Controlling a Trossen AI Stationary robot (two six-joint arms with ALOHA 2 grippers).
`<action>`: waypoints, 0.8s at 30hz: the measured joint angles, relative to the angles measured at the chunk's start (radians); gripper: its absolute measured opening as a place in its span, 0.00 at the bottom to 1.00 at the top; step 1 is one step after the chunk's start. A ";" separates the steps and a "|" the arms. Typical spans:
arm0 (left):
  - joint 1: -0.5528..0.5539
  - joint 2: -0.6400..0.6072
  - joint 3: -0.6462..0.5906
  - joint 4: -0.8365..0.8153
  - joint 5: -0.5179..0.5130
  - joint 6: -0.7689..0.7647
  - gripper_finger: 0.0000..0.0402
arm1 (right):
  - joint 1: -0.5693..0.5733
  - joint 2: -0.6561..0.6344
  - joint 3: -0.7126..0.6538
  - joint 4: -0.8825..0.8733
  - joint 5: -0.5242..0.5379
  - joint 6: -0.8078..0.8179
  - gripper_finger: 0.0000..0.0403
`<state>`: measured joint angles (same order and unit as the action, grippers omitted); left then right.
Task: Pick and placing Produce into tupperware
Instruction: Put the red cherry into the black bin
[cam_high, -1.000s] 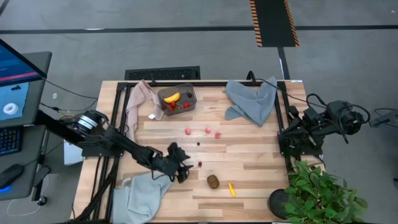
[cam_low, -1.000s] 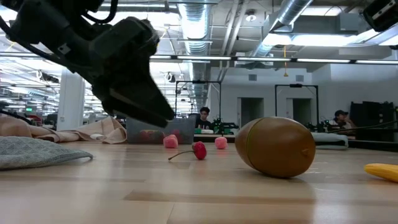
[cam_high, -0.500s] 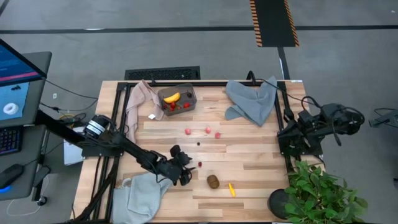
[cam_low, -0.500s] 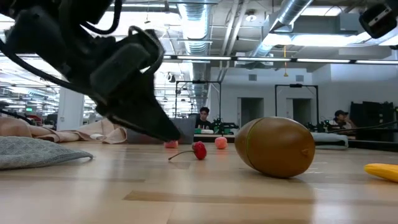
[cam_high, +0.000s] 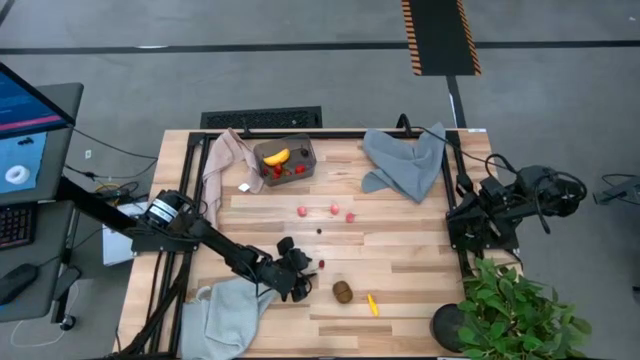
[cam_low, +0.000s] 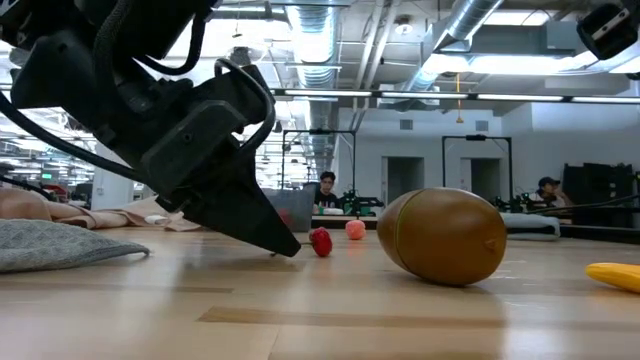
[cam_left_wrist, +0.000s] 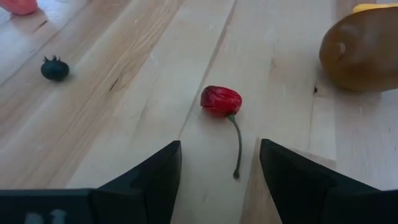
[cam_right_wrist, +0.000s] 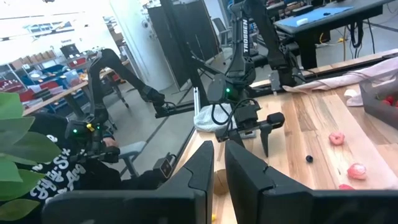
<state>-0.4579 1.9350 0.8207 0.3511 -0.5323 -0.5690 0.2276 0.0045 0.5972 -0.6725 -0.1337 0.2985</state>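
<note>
Hovering low over the front part of the desk (cam_high: 400, 262), the left hand (cam_left_wrist: 219, 163) has its fingers spread wide with the little red berry (cam_left_wrist: 221, 100) sitting on the wood just ahead of the gap, its thin stem trailing back toward the opening. In the low view the fingertips look almost down at the wood, right beside the berry but not touching it as far as I can tell.

The right hand (cam_right_wrist: 216, 163) is parked off at the right edge of the desk, fingers close together with only a slim gap and nothing between them.

Other produce lies around: the kiwi (cam_high: 343, 291) is near the berry, a tiny yellow piece (cam_high: 373, 304) just beyond that, pinkish berries (cam_high: 334, 210) mid-desk and a dark berry (cam_left_wrist: 55, 68) nearby. The tupperware (cam_high: 286, 158) is at the back of the desk, well apart from here, already holding a banana (cam_high: 277, 157) and some red bits.

My guess on handling: the berry's featherlight, small and roundish, so it'll probably roll or squirt out if pinched off-centre. I'd close on the red body across its widest part, not the stem, which looks too thin and floppy to hold
</note>
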 joint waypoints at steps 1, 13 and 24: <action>0.003 0.000 0.000 0.000 0.003 0.003 0.52 | 0.000 0.000 0.000 0.000 0.000 0.000 0.16; 0.062 -0.003 0.000 0.001 0.077 0.001 0.34 | 0.000 0.000 0.000 0.000 0.000 0.000 0.16; 0.106 -0.019 0.000 -0.006 0.141 0.090 0.01 | 0.000 0.000 0.000 0.000 0.000 0.000 0.16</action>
<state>-0.3522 1.9162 0.8211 0.3451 -0.3908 -0.4786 0.2276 0.0047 0.5972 -0.6727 -0.1334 0.2984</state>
